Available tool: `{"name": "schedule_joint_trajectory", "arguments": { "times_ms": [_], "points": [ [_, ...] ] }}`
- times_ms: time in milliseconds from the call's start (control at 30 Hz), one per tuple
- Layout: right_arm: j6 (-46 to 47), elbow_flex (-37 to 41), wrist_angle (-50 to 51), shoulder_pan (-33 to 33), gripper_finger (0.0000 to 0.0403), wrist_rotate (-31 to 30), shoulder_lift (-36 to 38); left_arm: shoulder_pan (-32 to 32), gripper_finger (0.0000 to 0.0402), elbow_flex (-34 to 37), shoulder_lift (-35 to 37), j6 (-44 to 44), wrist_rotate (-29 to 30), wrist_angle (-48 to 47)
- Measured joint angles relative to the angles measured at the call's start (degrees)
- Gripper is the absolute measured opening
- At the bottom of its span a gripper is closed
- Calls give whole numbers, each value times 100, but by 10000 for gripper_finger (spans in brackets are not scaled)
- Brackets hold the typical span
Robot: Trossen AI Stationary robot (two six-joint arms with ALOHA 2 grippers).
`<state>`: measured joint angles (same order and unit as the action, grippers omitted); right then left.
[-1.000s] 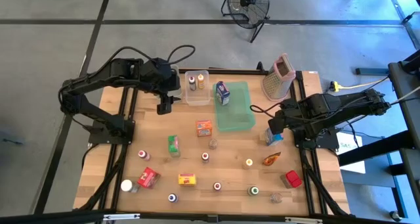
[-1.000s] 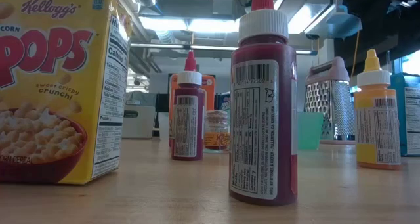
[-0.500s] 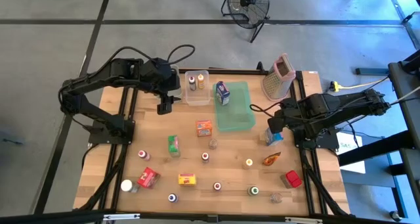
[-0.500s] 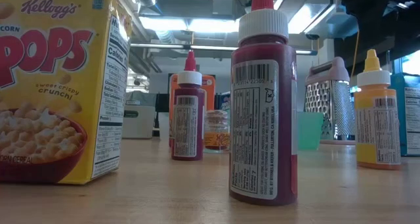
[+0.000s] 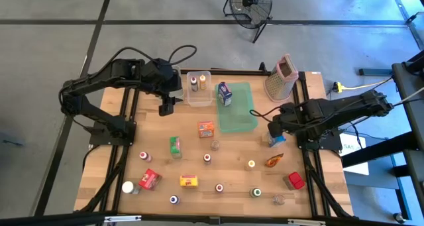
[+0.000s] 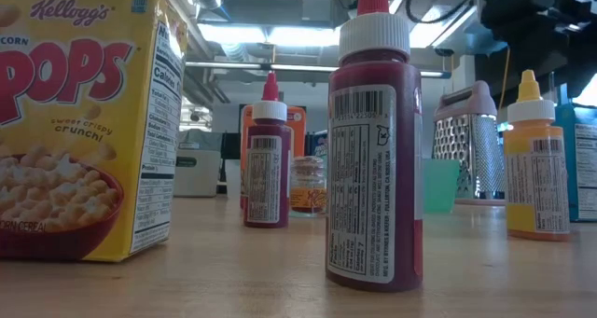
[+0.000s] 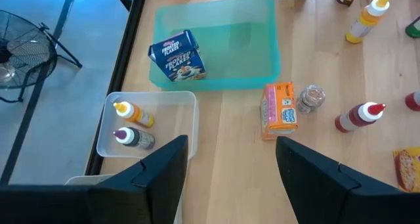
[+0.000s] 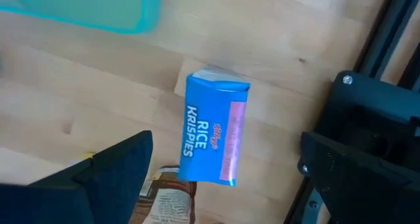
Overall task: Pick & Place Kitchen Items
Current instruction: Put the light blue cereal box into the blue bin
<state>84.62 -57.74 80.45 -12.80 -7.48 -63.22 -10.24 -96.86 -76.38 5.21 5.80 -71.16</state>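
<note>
My right gripper has come down a little since a second ago and now hangs right over the blue Rice Krispies carton, which stands on the tabletop just right of the green tray. Its fingers are spread wide and empty; in the right wrist view the carton sits squarely between them, untouched. I read that as the arm lining up for a pick, so the next call is a straight descent and a close on the carton's narrow sides.

The low view backs this up: dark arm parts show at the upper right above the grater, as they did half a second ago.

My left gripper has not moved. It waits at the far left of the tabletop beside the clear bin, which already holds two small bottles, and its fingers are partly parted with nothing between them.

The blue Frosted Flakes carton stands in the tray's far corner. Everything else is where it was: the orange carton, the green packet, the yellow carton and the small jars scattered across the near half are still to be collected.
</note>
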Motion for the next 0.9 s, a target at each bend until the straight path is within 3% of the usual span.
{"name": "schedule_joint_trajectory", "arguments": {
  "times_ms": [900],
  "points": [
    [2,1473,-1730,0,387,214,0,0,226,0,0,7,-55,0]
  ]
}}
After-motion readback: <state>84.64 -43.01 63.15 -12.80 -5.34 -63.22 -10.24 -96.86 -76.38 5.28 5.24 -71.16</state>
